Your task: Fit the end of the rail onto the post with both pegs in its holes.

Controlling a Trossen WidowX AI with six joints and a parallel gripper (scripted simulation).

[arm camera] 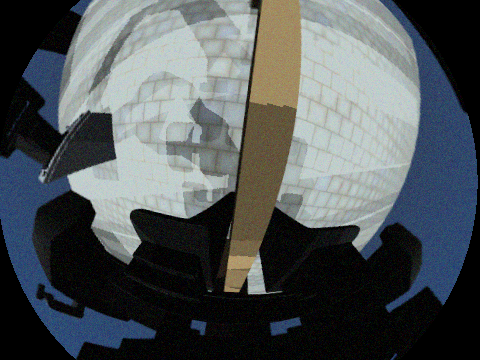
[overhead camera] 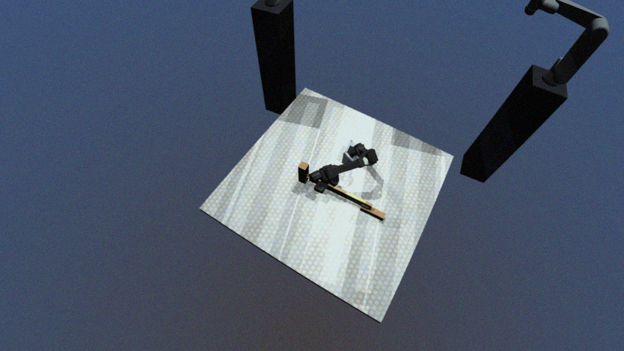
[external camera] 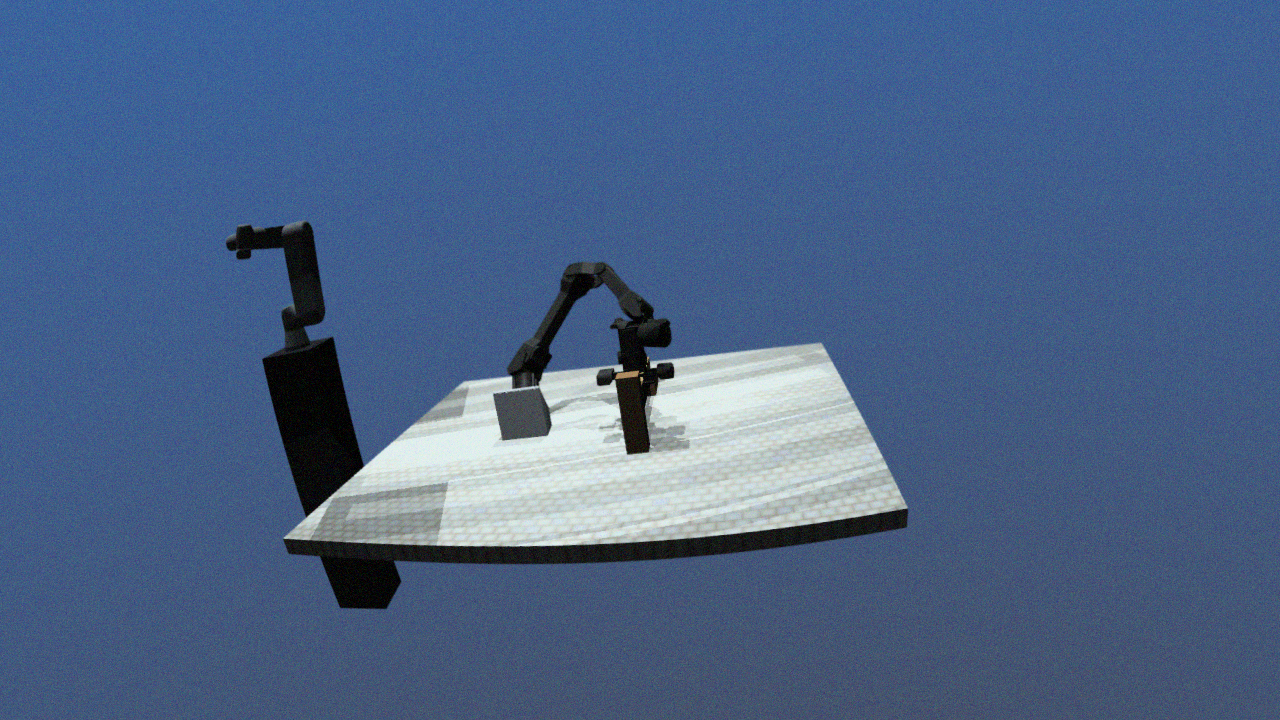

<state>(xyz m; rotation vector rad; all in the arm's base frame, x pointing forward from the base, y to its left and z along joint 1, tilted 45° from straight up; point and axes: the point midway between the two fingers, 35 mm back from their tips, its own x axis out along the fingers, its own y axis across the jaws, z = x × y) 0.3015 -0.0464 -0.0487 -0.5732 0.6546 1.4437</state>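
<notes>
the bench (overhead camera: 331, 270) (external camera: 760, 501) bears everything here. on it the long wooden rail (overhead camera: 349, 196) (arm camera: 270, 100) runs, in the top view, from the post down and rightward to the footboard block (overhead camera: 378, 213); its long axis points at the upright post (overhead camera: 303, 171) (external camera: 632, 411). the fingers (overhead camera: 320, 181) (external camera: 637, 371) are gripping the rail near its post end. the gripper hides that end from above, so i can't tell whether it touches the post; the peg holes can't be made out.

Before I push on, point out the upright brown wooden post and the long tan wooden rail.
Post (overhead camera: 303, 172) (external camera: 633, 413): top, exterior; side faces.
Rail (overhead camera: 349, 195) (arm camera: 270, 150): top, wrist; upper face.
</notes>
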